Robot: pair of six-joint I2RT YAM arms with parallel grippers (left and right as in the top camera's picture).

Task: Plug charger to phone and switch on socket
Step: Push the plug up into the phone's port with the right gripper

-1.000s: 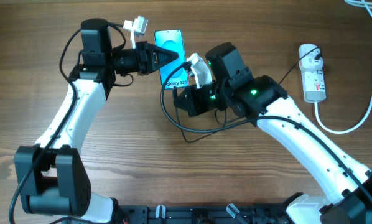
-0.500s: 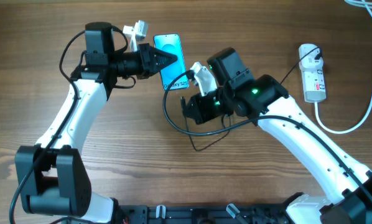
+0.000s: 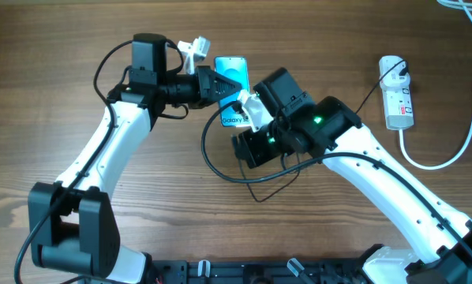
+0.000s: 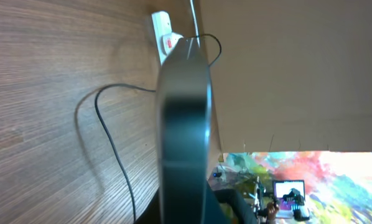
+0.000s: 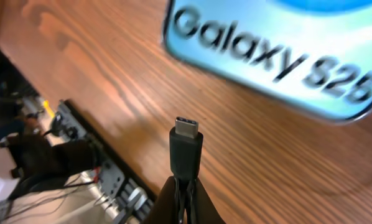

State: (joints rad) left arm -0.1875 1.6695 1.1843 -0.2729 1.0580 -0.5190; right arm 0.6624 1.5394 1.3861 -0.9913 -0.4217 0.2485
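Clamping the phone (image 3: 234,68) edge-on, left end effector (image 3: 218,84); right end effector (image 5: 185,188) pinched on the charger (image 5: 186,146) tip, apparently unplugged.

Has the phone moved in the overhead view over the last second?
Yes. The phone has shifted right, closer to the white power strip, which stays put, and slightly down the frame.

Robotics lab bench, wood-grain tabletop (image 3: 62,55), white-and-black left arm (image 3: 114,150) and right arm (image 3: 378,170) mounted on a black rail (image 3: 220,272) at the near edge, plain beige wall (image 4: 298,74) beyond, small lit monitor (image 4: 290,191) against a bright multicoloured backdrop (image 4: 348,180).
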